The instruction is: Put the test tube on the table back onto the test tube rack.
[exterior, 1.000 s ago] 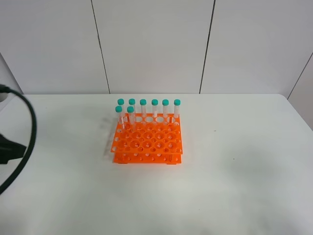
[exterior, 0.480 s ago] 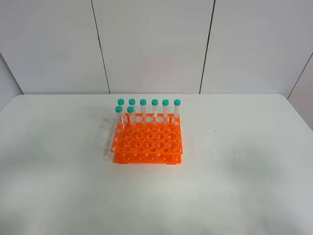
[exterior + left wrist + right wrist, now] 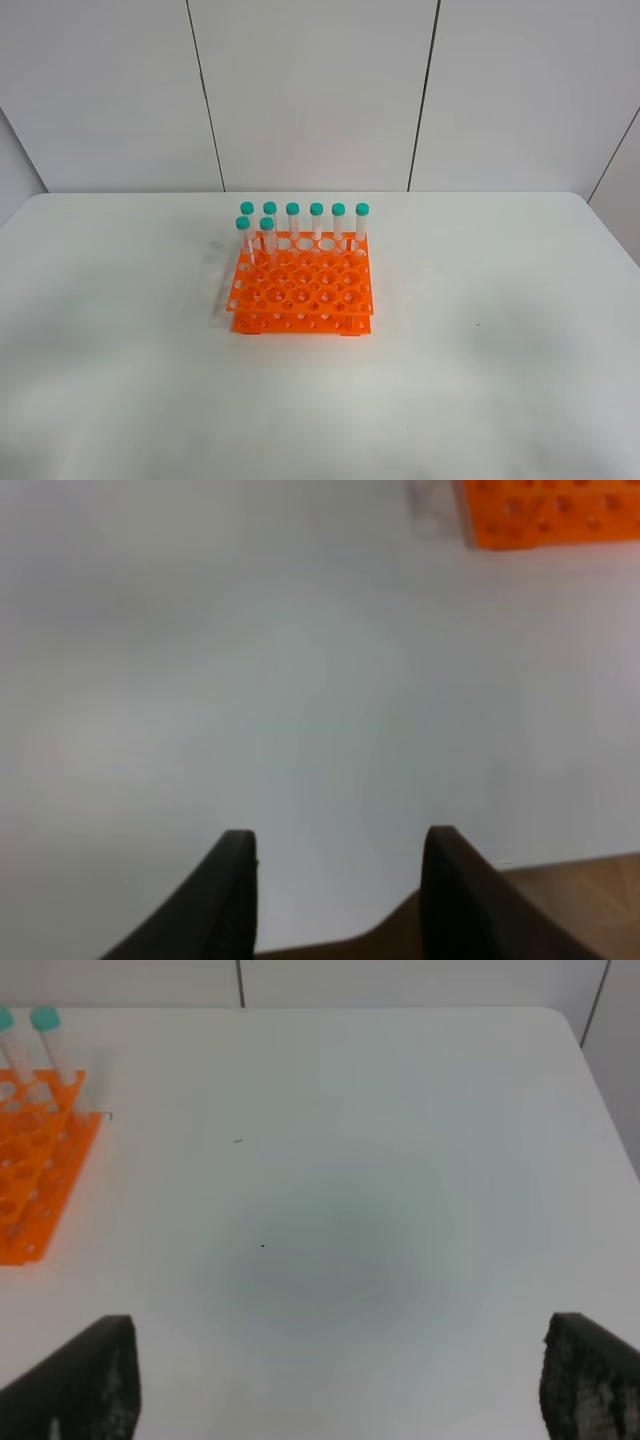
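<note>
The orange test tube rack [image 3: 300, 285] stands in the middle of the white table [image 3: 480, 350]. Several clear test tubes with teal caps [image 3: 316, 222] stand upright in its back rows. No tube lies on the table in any view. Neither gripper shows in the exterior high view. My left gripper [image 3: 340, 880] is open and empty over bare table near the table's edge, with a rack corner [image 3: 550, 510] far from it. My right gripper [image 3: 340, 1390] is wide open and empty over bare table, with the rack [image 3: 30, 1190] and two tubes [image 3: 48, 1045] off to one side.
White wall panels [image 3: 310, 90] rise behind the table. Brown floor [image 3: 570, 900] shows past the table edge in the left wrist view. The table's rounded corner [image 3: 560, 1020] shows in the right wrist view.
One second ago a dark arm part and cable showed at the left edge of the exterior high view; it has drawn out of view. The rack and tubes have not moved.
</note>
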`<move>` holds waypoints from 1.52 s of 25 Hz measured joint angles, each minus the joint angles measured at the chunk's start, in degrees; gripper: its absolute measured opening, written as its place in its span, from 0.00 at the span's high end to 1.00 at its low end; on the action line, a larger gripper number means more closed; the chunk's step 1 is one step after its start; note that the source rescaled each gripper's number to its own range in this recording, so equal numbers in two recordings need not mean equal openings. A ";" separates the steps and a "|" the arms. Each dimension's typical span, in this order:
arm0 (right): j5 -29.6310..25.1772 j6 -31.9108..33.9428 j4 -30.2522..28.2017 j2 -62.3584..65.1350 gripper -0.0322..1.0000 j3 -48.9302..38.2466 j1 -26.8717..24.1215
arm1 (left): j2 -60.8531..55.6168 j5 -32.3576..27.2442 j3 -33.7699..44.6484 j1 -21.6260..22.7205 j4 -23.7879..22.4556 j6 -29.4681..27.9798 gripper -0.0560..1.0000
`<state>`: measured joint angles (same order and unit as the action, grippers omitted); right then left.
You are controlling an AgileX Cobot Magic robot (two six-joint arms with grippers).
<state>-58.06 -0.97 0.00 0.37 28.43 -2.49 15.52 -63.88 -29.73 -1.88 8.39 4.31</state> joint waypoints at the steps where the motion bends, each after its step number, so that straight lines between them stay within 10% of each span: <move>1: 0.00 0.00 0.00 0.00 0.04 0.00 0.00 | 0.00 0.89 0.43 0.00 -0.46 -0.20 0.71; 38: 0.00 0.00 0.00 0.00 0.04 0.00 0.00 | -15.81 2.60 1.47 0.00 -1.47 -1.09 0.71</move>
